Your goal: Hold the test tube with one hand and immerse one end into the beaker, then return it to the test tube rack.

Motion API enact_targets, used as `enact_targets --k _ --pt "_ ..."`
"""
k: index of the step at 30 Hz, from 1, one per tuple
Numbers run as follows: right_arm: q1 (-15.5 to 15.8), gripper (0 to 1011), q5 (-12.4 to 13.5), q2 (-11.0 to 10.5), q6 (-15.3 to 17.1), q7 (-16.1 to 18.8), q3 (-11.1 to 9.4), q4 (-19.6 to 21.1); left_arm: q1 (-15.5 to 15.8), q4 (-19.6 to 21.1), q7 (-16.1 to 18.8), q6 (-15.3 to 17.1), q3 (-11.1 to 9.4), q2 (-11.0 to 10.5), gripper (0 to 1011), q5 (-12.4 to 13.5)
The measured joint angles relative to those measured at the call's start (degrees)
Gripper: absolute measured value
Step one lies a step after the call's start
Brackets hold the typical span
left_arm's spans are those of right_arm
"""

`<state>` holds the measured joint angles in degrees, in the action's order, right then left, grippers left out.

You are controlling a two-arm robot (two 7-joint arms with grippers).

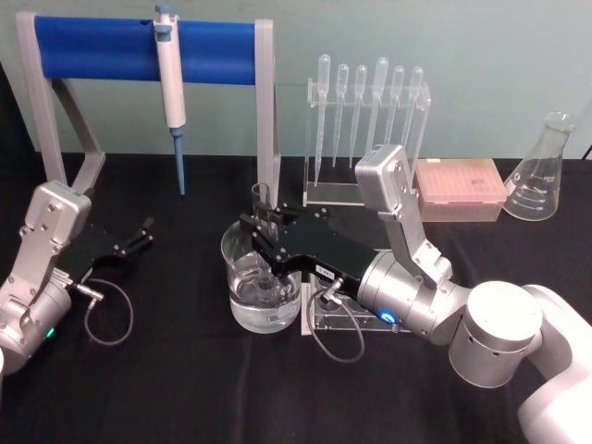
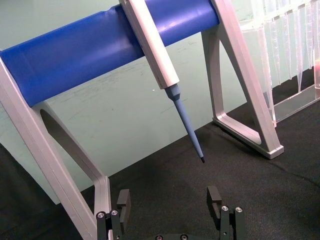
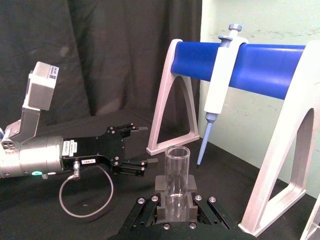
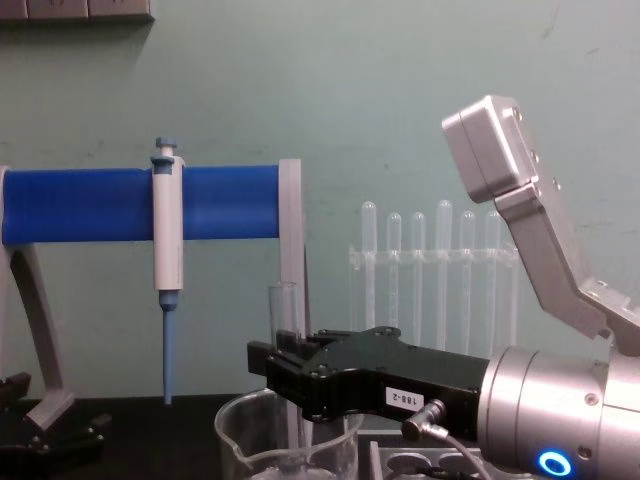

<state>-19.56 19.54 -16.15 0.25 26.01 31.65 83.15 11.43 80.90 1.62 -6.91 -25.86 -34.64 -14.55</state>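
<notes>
The clear glass test tube stands upright with my right gripper shut on it, above the beaker. The tube's lower end reaches down inside the beaker, which holds water. From the side, the test tube rises over the black right gripper and drops behind the beaker rim. In the right wrist view the test tube is clamped between my right gripper fingers. My left gripper rests open and empty at the table's left, also seen as the left gripper and the left gripper.
A white-and-blue micropipette hangs on the blue-barred stand at the back left. A rack of plastic pipettes, a pink tip box and a conical flask stand at the back right. A clear rack lies under my right wrist.
</notes>
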Motion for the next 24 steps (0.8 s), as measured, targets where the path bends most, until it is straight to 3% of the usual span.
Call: enact_targets --k 7,19,24 --pt "0.02 224 0.05 -0.06 0.48 0.05 -0.22 0.85 0.0 0.0 0.0 0.0 0.0 0.0 1000 0.0" --pt "-1.51 225 4.17 -2.66 6.21 0.24 -3.74 13.41 0.0 0.0 0.0 0.0 0.0 0.0 1000 0.0" --pt "-1.3 225 6.49 -4.95 8.49 -1.41 -6.29 18.72 0.0 0.0 0.0 0.0 0.0 0.0 1000 0.0"
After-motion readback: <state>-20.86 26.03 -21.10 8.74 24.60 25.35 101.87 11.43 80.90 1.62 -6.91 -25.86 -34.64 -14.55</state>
